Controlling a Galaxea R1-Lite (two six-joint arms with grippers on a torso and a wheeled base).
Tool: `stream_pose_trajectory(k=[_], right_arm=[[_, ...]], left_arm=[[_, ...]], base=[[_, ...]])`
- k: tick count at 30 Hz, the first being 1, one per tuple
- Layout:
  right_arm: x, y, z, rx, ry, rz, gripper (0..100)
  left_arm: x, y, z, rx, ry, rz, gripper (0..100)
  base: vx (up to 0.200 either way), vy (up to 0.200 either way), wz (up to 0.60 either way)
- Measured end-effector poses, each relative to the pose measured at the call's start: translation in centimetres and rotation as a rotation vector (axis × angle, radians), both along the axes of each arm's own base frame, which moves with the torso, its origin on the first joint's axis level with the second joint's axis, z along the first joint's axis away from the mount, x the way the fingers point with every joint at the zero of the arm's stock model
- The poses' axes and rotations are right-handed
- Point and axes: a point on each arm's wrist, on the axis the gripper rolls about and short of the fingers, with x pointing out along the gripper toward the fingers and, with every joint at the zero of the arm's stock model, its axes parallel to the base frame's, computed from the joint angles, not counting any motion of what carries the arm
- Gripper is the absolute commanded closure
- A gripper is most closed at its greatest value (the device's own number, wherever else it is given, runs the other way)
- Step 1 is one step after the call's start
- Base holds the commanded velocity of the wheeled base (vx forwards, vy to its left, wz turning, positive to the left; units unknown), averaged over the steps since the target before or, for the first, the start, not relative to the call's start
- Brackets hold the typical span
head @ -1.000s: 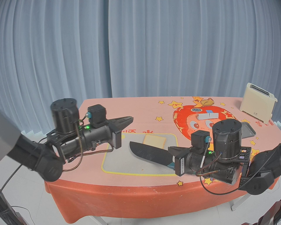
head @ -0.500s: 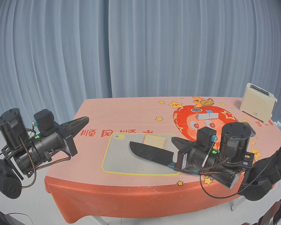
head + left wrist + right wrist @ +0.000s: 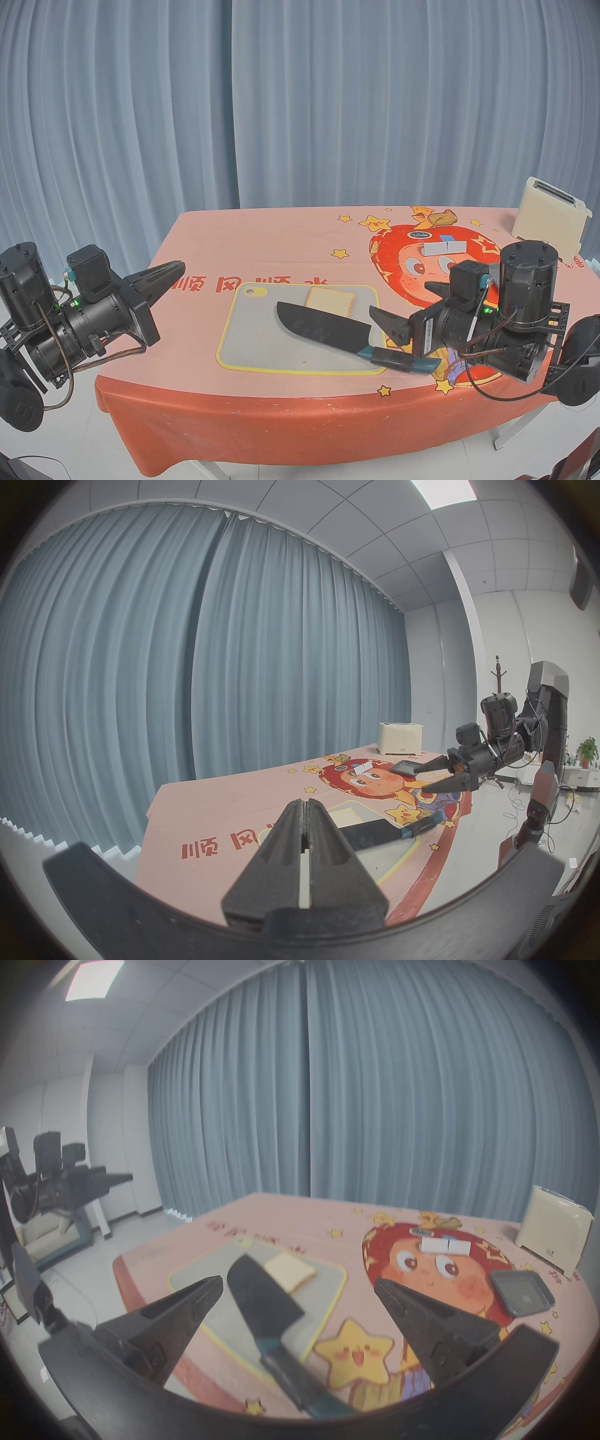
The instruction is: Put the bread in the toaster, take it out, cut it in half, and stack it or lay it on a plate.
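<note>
The knife (image 3: 322,328) lies flat on the cutting board (image 3: 262,340). Its blue-green handle pokes out past the board, close to the front edge of the surface (image 3: 262,237). If the right gripper (image 3: 400,299) bumps the handle instead of pinching it, I think the knife could slide off. The blade could also shove the bread (image 3: 329,301), which lies whole on the board just beside it. The right gripper is wide open, holds nothing, and hangs near the handle. The left gripper (image 3: 305,830) is pressed shut on nothing, up above the left part of the surface. The toaster (image 3: 551,219) stands far off at the back right.
</note>
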Motion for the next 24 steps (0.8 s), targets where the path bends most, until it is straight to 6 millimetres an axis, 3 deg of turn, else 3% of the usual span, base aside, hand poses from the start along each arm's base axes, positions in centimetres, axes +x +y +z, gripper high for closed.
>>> stream_pose_trajectory(k=[9,24], right_arm=[[-0.4,-0.7,-0.3,-0.063,0.143,0.119,0],[0.6,0.2,-4.7,-0.187,0.261,0.115,0]], left_arm=[[-0.1,0.0,-0.2,0.002,0.007,-0.001,100],[0.2,-0.1,-0.9,0.012,0.034,-0.002,100]], base=[[0.0,0.0,0.0],[0.0,0.0,0.0]])
